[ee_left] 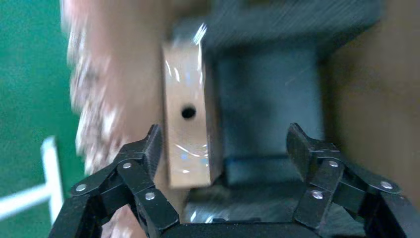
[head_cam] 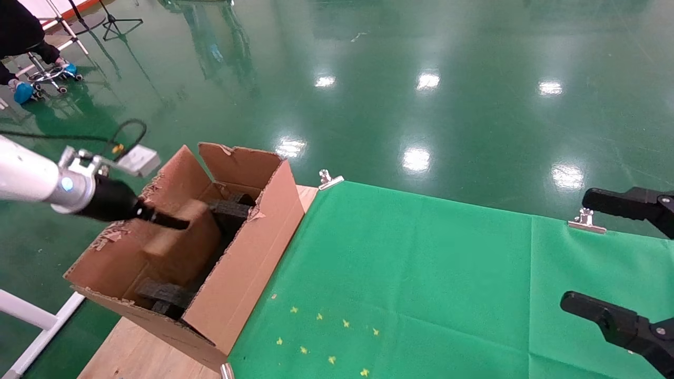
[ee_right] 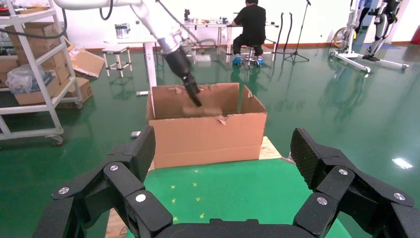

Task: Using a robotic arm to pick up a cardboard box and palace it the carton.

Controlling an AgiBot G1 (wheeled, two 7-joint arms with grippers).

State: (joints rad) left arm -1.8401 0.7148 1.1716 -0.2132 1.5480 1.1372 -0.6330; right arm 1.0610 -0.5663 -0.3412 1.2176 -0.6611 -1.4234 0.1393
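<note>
Nearly home; cardboard box (head_cam: 181, 231) already inside the carton (head_cam: 247, 258), low between the walls, black foam pieces (head_cam: 163, 296) around it; blurred in the head view, so whether settled on the foam or dropping cannot be told. Left to do, by the look of it: clear the left arm out of the carton mouth and call it placed.

Left tool (ee_left: 223, 148) spread wide in the left wrist view; box (ee_left: 188, 126) lying between the two fingers, nearer the finger (ee_left: 148, 148) beside it, taped face and round hole showing; contact with that finger not clear, far finger well apart from it; no clamp evident, so reads as let go. In the head view, left tool (head_cam: 166, 221) reaching in from nine o'clock, white arm (head_cam: 31, 176) behind it, tip over the box.

Right tool (ee_right: 223, 153) parked at three o'clock above the green-covered worktop (head_cam: 421, 273), fingers wide, nothing between them; carton well apart from it.
</note>
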